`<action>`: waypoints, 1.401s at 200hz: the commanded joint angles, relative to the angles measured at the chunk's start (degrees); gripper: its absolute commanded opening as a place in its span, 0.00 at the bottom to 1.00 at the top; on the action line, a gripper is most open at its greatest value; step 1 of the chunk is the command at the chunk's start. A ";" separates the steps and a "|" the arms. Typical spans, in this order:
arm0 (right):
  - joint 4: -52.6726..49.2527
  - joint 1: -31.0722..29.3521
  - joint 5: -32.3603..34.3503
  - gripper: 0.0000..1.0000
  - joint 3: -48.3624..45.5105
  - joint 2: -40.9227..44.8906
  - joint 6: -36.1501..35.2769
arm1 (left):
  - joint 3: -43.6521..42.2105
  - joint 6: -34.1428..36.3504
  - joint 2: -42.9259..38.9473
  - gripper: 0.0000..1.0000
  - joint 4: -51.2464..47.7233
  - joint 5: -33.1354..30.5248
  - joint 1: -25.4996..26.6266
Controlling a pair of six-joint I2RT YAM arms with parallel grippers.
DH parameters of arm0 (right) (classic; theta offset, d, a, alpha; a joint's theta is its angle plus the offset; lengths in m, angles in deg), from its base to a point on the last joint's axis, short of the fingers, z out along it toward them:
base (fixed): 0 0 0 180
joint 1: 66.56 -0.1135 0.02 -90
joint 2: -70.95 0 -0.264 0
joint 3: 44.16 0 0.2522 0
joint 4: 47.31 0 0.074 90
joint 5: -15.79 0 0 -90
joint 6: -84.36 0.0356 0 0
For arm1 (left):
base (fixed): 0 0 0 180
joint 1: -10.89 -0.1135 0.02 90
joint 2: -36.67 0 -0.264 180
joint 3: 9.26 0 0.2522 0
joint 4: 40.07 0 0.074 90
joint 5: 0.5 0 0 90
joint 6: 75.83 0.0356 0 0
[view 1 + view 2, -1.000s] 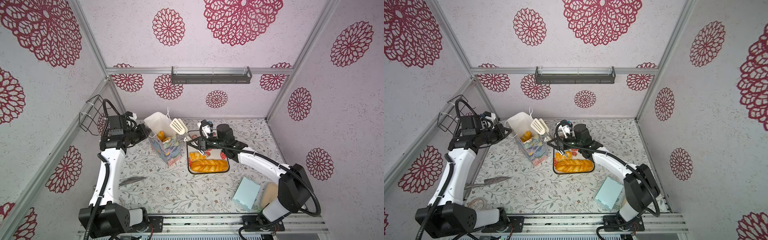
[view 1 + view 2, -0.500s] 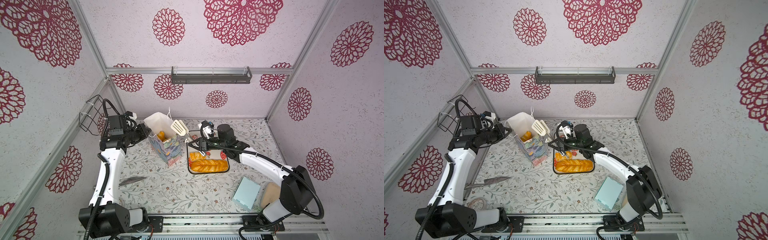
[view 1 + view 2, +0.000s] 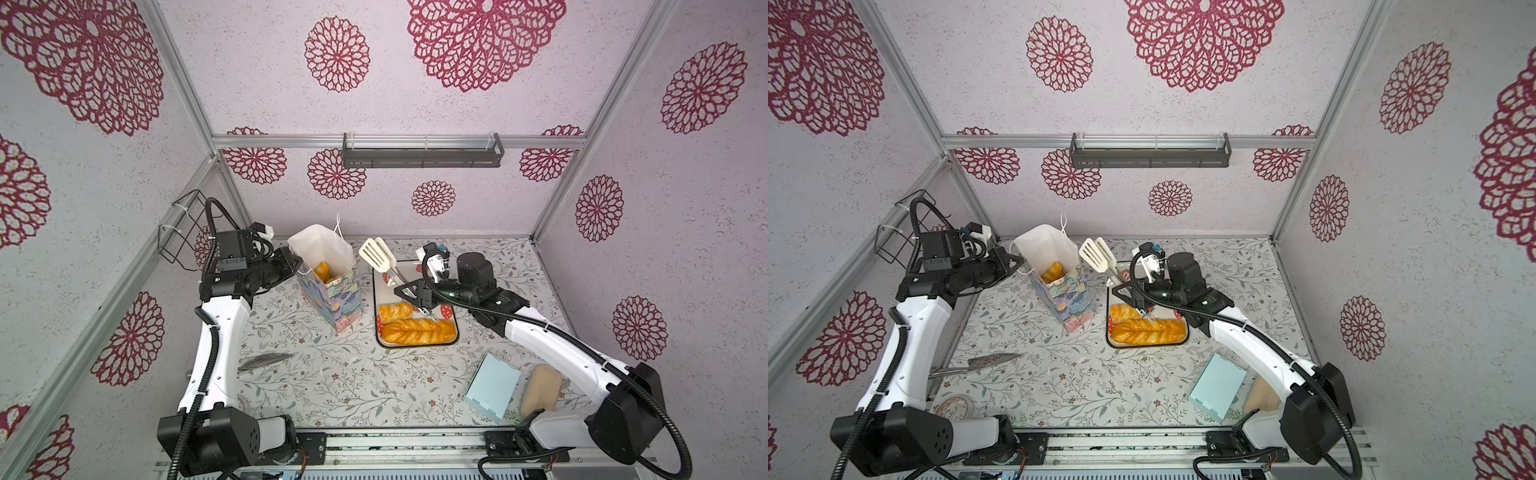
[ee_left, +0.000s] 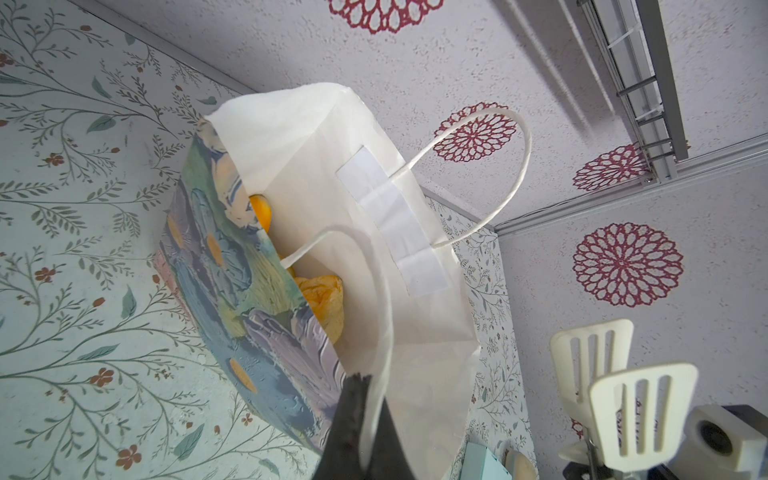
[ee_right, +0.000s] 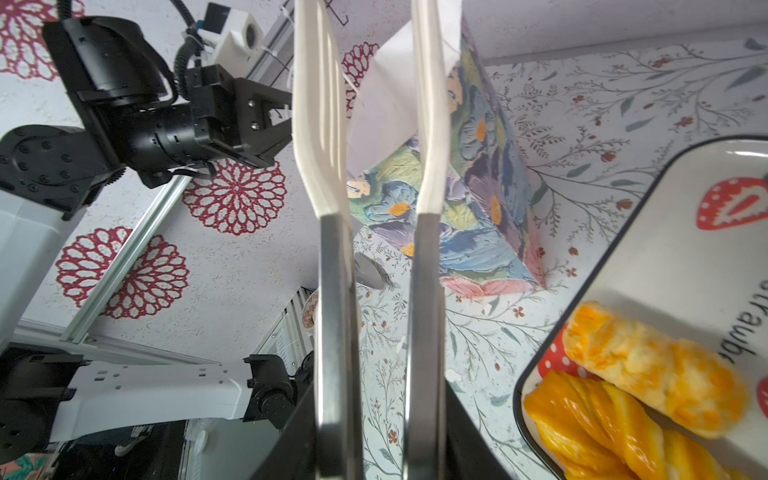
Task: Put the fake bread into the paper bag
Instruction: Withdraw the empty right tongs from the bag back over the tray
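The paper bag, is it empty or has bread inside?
Not empty. Yellow fake bread shows inside the paper bag's open white mouth.

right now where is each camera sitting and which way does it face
Top views: high at the front, looking down toward the back wall; both arms show whole, left claw at the paper bag, right claw holding tongs.
Left wrist: on the left arm, looking into the bag's open mouth at fake bread; only a claw tip shows.
Right wrist: on the right arm, looking along the tongs toward the bag; claw edges flank the tongs, the left arm beyond.
Shared: all four show bag and tongs.
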 commanded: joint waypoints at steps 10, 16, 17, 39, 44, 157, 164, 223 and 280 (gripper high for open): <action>0.26 2.63 0.77 0.38 -1.65 4.38 -1.57 | 0.38 -0.21 -0.60 0.03 0.83 0.42 0.36; -0.09 3.01 0.81 0.38 -2.18 4.71 -1.58 | 0.43 -0.34 -0.60 0.03 0.89 0.45 0.36; -0.15 3.08 0.81 0.38 -2.27 4.72 -1.59 | 0.47 -0.32 -0.60 0.03 0.86 0.44 0.34; -1.38 4.47 1.40 0.38 -4.09 5.72 -1.43 | 0.69 -0.39 -0.69 0.03 0.92 0.52 0.32; -1.88 4.69 1.70 0.38 -4.36 5.73 -1.50 | 0.69 -0.43 -0.69 0.03 0.98 0.52 0.37; -13.38 8.83 6.79 0.38 -10.94 5.99 -2.46 | 0.59 0.27 -0.08 0.02 1.79 -0.49 0.23; -14.22 9.05 7.05 0.38 -11.22 6.12 -2.72 | 0.73 0.23 0.00 0.02 1.90 -0.66 0.23; -15.40 9.93 7.30 0.39 -15.61 6.82 -1.94 | 1.22 -0.20 0.98 0.01 3.48 -2.29 -1.08; -13.14 9.95 5.98 0.42 -18.97 6.92 -0.23 | 2.16 -0.26 1.75 0.00 3.69 -2.99 -1.91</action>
